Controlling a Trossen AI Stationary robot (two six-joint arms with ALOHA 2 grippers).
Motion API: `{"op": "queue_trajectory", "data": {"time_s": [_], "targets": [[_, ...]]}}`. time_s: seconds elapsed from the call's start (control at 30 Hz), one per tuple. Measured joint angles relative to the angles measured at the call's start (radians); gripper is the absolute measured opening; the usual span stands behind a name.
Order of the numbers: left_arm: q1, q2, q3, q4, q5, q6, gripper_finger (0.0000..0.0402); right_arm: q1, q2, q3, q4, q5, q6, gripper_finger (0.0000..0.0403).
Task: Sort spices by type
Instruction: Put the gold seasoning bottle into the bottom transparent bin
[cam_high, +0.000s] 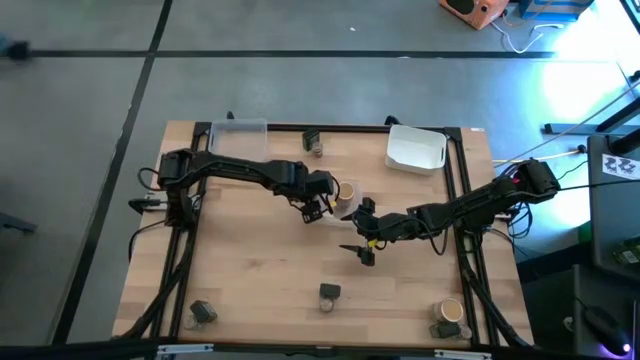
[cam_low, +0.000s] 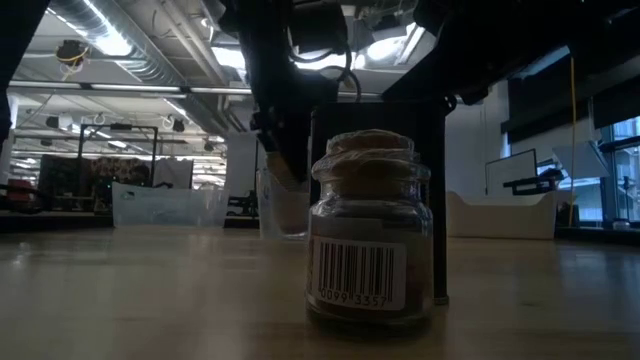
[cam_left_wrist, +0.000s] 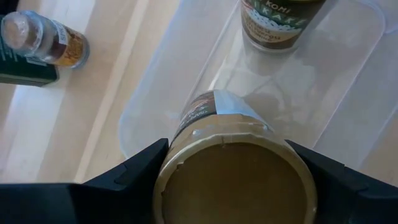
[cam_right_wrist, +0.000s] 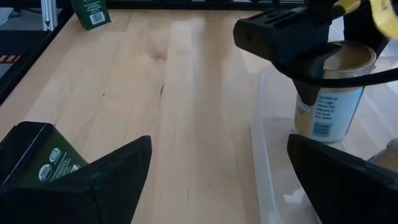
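Nearest to us stands a small glass jar (cam_low: 368, 230) with a barcode, untouched on the wooden surface (cam_high: 250, 280). Further in, our left gripper (cam_left_wrist: 236, 186) grasps a tan spice can (cam_left_wrist: 235, 171) between its jaws, over a clear tub (cam_left_wrist: 348, 106) where another can (cam_left_wrist: 277, 22) sits. We judge the placing step; next we lower and release. Beside it, our right gripper (cam_right_wrist: 211, 180) waits, jaws released.

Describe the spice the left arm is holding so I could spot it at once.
At the table's middle sits a clear tub. Above it the left pincer grips a tan round cylinder with a pale top; unlike the second cylinder standing inside, it hangs clamped between dark fingers.
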Motion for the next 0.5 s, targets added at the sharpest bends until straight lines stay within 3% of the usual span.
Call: {"op": "queue_trajectory", "data": {"time_s": [0.33,0.5], "targets": [[-0.003,-0.001,0.019,-0.015,-0.026,-0.005,0.0316,0.000,0.000,0.000,-0.004,0.000,0.000,0.0374],[-0.004,-0.018,0.061,-0.063,-0.027,0.003,0.0321,0.000,0.000,0.000,-0.004,0.000,0.000,0.0374]]}}
